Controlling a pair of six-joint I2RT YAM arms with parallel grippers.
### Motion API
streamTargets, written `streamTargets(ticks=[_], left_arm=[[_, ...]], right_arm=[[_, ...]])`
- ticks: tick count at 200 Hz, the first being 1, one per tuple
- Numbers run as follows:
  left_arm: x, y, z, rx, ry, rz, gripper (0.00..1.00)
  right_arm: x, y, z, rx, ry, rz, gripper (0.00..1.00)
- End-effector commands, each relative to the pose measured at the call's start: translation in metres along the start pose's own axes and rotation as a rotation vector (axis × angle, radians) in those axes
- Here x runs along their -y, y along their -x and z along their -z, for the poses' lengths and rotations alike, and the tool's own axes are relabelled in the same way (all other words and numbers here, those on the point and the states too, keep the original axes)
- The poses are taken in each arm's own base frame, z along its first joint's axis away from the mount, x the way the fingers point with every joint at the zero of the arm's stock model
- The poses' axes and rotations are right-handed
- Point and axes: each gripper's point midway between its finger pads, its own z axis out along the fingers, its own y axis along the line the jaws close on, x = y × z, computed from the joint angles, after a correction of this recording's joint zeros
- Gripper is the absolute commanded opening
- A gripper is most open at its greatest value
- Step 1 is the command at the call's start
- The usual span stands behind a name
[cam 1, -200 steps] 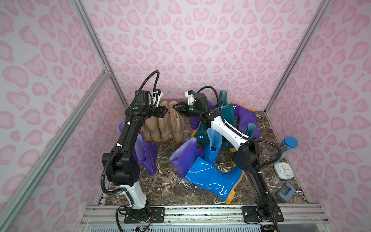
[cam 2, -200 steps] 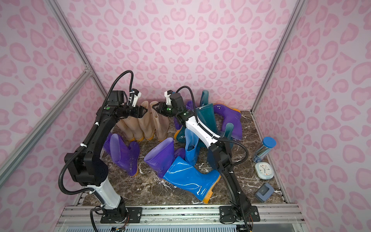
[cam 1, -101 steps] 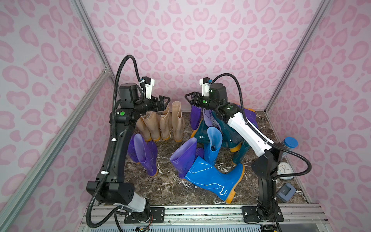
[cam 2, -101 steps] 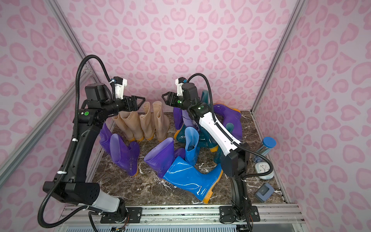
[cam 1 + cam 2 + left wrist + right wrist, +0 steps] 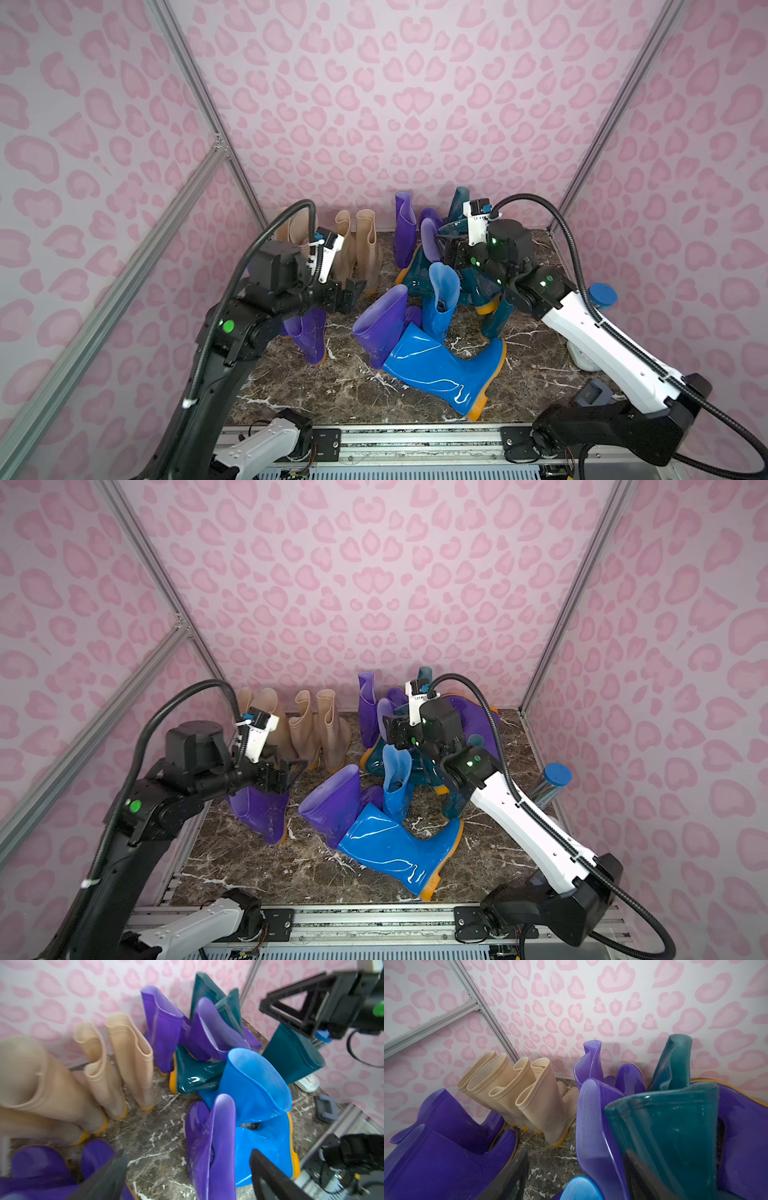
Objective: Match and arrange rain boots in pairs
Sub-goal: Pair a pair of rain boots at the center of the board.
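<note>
Several rain boots stand or lie on the marble floor (image 5: 316, 395). Beige boots (image 5: 365, 249) stand in a row at the back left, and purple boots (image 5: 309, 336) stand below my left gripper (image 5: 352, 296), which hangs open and empty. In the left wrist view its fingers (image 5: 108, 1178) frame a standing purple boot (image 5: 209, 1142) further off. A bright blue boot (image 5: 440, 365) lies at the middle front. My right gripper (image 5: 451, 251) is open above a cluster of purple and dark teal boots (image 5: 419, 270). A purple boot's rim (image 5: 591, 1126) shows between its fingers (image 5: 512, 1176); contact is unclear.
A shiny cylinder with a blue cap (image 5: 602, 295), a white clock (image 5: 582, 357) and a small grey box (image 5: 594, 395) sit along the right wall. Pink patterned walls close in on three sides. The metal rail (image 5: 415, 436) runs along the front.
Both grippers have opened wider. The left arm has drawn back from the beige boots toward the front; the right arm has swung right and toward the front over the purple and teal boots.
</note>
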Motion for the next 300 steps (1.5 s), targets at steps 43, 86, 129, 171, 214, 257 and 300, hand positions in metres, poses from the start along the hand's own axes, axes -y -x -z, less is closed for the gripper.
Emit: streamTargets(ticks=[43,86,129,171,214,257,300], left_arm=[[0.005,-0.012,-0.020,-0.080,-0.072,0.068,0.92],[0.055,-0.020,-0.042,-0.177,-0.321,-0.017,0.90],[0.073,-0.050,-0.072,-0.325,-0.311,-0.180,0.93],[0.054,-0.074,-0.110,-0.412,-0.176,-0.195,0.92],[0.046,-0.088,-0.131,-0.426,-0.128,-0.169,0.66],[0.038,-0.098,-0.121,-0.445,-0.080,-0.147,0.02],[0.002,-0.091,-0.081,-0.418,0.111,-0.149,0.02]], right_arm=[[-0.026,-0.015,0.017,0.041,-0.095,0.119,0.77],[-0.005,-0.007,0.031,0.051,-0.155,0.114,0.81],[0.048,-0.027,0.047,-0.012,-0.205,0.002,0.82],[0.029,-0.057,0.039,-0.100,-0.077,-0.070,0.84],[0.018,-0.078,0.028,-0.142,-0.050,-0.072,0.84],[0.050,-0.052,0.024,-0.062,-0.188,-0.064,0.84],[0.121,-0.014,0.033,0.052,-0.341,-0.155,0.83]])
